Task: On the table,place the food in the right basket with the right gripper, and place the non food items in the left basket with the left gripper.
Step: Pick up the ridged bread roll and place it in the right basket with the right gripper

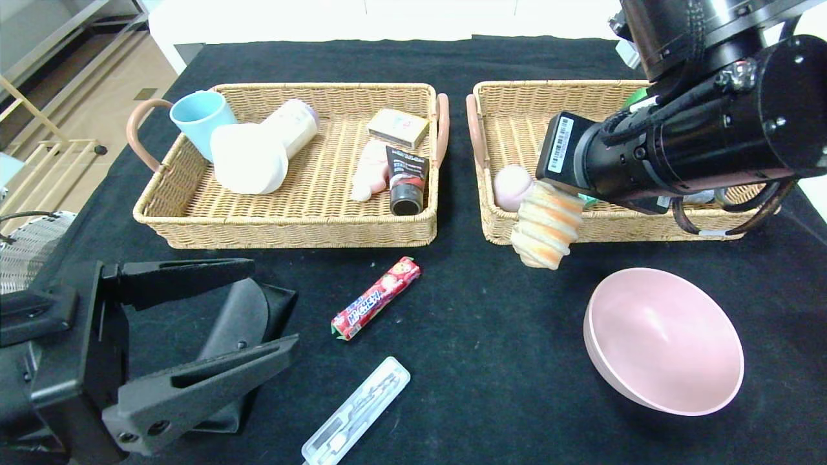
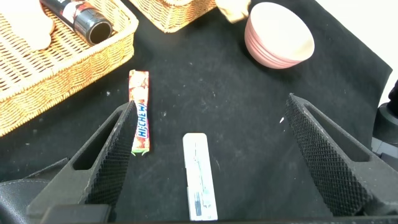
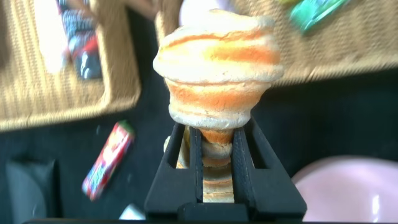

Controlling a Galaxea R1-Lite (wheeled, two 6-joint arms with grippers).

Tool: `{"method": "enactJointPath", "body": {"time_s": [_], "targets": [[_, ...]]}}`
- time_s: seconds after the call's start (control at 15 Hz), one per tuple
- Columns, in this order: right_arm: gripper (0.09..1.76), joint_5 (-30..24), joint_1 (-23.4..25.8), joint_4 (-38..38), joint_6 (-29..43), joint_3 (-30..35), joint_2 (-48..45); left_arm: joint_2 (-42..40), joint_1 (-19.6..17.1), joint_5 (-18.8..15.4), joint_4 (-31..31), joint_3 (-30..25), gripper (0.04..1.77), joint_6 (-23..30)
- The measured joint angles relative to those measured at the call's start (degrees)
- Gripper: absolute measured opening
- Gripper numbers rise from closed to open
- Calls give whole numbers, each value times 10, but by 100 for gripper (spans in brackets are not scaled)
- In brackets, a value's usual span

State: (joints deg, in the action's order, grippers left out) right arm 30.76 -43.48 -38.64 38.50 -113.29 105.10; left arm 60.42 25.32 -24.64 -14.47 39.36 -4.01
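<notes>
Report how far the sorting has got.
Done: the peach-like ball lies in the right basket. In hand: the right gripper is shut on the bread loaf, held over that basket's front rim. Left: the candy pack, the cutlery box, the pink bowl and the glasses case all lie on the table. The left gripper hangs open above the table's left side.

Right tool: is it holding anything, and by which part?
Yes. The right tool grips the bread loaf near one end, the rest sticking out past the fingertips over the right basket's near rim. The left tool holds nothing.
</notes>
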Motion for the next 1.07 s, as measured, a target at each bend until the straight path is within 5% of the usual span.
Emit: {"method": "enactJointPath", "body": {"time_s": [0.4,1.07], "targets": [[36,1,65,117,-29,3,0,1,0,0,0,-1,172,0],[35,-5,154,203,-53,8,32,1,0,0,0,-1,172,0]]}}
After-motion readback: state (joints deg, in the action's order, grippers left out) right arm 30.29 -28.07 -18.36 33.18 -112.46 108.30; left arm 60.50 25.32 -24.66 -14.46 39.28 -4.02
